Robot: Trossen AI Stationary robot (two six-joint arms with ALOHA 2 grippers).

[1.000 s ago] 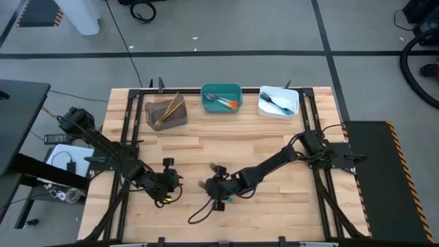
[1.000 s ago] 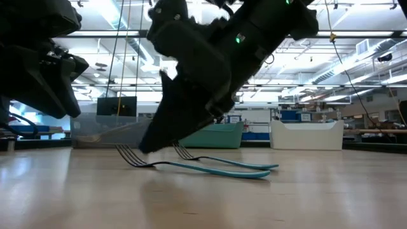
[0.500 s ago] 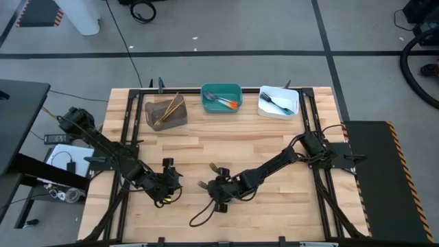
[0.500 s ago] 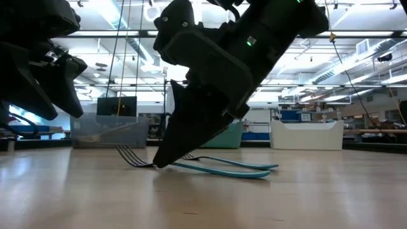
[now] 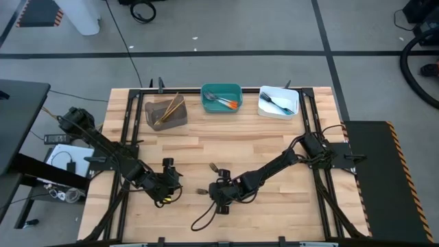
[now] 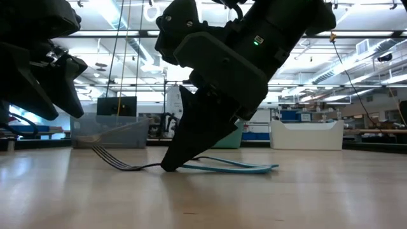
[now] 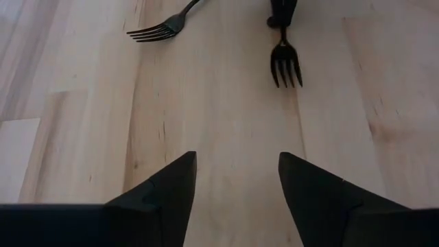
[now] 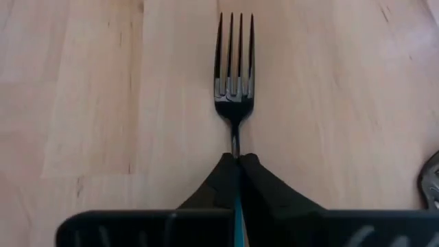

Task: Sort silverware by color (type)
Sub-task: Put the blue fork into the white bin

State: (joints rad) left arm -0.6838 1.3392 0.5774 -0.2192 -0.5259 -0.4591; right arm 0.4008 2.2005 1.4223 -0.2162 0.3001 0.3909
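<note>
A fork (image 8: pixel 234 62) with a dark head and a teal handle lies on the wooden table near its front middle, and my right gripper (image 5: pixel 218 194) is shut on it. Its tines (image 6: pixel 105 156) curve up off the wood toward the table's left. A second such fork (image 5: pixel 214 167) lies just beyond it, its handle (image 6: pixel 254 166) flat on the table. My left gripper (image 7: pixel 236 161) stands open above bare wood to the left of both forks, with nothing between its fingers. My right gripper pinches the fork's thin neck (image 8: pixel 235 145), just behind the head, between its two fingertips. The fingers slant down from the table's right and lie along the fork, the teal handle running back between them. The fork lies on the table at its neck (image 6: pixel 147 167).
Three bins stand along the far edge: a grey one (image 5: pixel 165 112) with gold pieces, a teal one (image 5: pixel 221 98) with orange-handled pieces and a white one (image 5: pixel 278 101) with dark pieces. A dark cable loop (image 5: pixel 204 217) hangs from my right gripper's wrist near the front edge.
My right gripper has tipped down a little toward the near edge and shut on the fork's neck. The fork has slid with it, its tines now farther toward the table's left. My left gripper has opened wider and stayed in place.
</note>
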